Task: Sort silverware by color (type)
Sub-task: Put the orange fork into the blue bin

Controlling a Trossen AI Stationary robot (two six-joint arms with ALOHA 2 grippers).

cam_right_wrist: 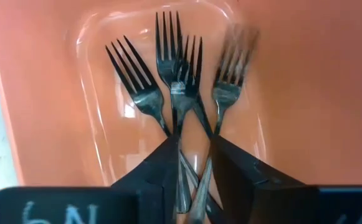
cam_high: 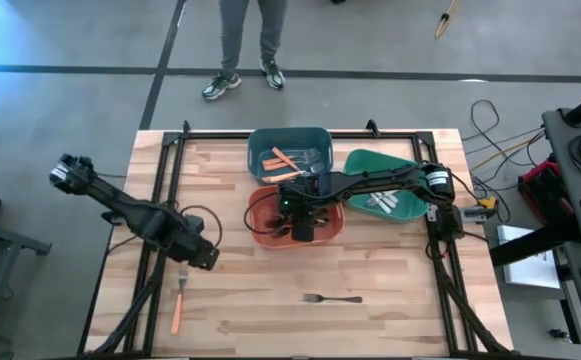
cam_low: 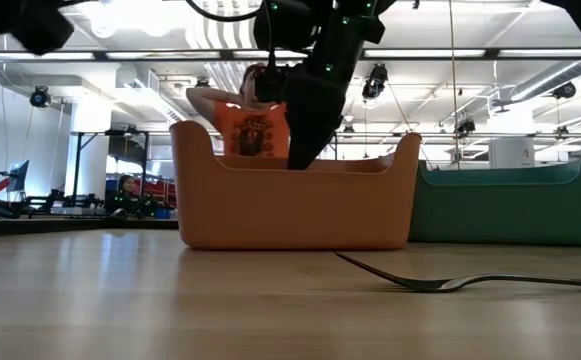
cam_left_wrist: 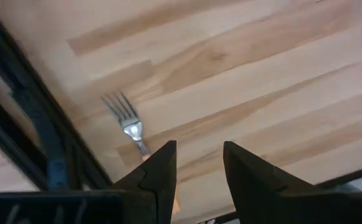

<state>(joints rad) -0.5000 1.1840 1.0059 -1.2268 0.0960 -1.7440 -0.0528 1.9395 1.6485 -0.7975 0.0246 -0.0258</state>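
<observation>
- We see four dark forks (cam_right_wrist: pixel 181 87) lying in the orange-red bin (cam_high: pixel 260 218) at the centre of the overhead frame, tines fanned out on its glossy floor.
- The right gripper (cam_right_wrist: pixel 193 163) hangs inside that bin; its fingers stand a little apart with fork handles crossing the gap, and we cannot tell whether it grips one.
- If it is letting a fork go, we judge it best to open wider and lift straight up, so no thin handle snags a finger.
- An orange-handled fork (cam_high: pixel 180 300) lies on the wooden table (cam_high: pixel 390 320) at lower left of the overhead frame, its metal head (cam_left_wrist: pixel 128 118) bright and smooth.
- The left gripper (cam_left_wrist: pixel 199 165) moves well above it, fingers parted, holding nothing.
- A dark fork (cam_high: pixel 332 298) lies lower centre, slim and curved.
- Orange-handled pieces (cam_high: pixel 282 160) rest in the teal bin (cam_high: pixel 260 142); pale pieces (cam_high: pixel 382 203) sit in the green bin (cam_high: pixel 362 160).
</observation>
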